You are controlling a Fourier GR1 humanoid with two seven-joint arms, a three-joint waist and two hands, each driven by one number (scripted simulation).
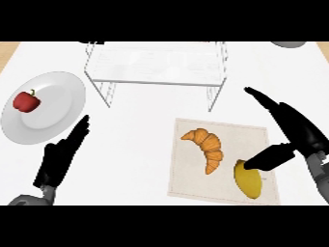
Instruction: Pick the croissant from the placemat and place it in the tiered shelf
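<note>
Bright, even light falls from above on the white desk [138, 144]. The pale shelf [156, 65] nearly blends into it, with only faint grey shadows by its legs. Soft shading rings the inner dip of the plate [56, 116].

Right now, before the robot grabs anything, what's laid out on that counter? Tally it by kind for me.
croissant: 1
lemon: 1
red bell pepper: 1
plate: 1
placemat: 1
tiered shelf: 1
Total: 6, leaving out a grey thing cut off at the top edge.
</note>
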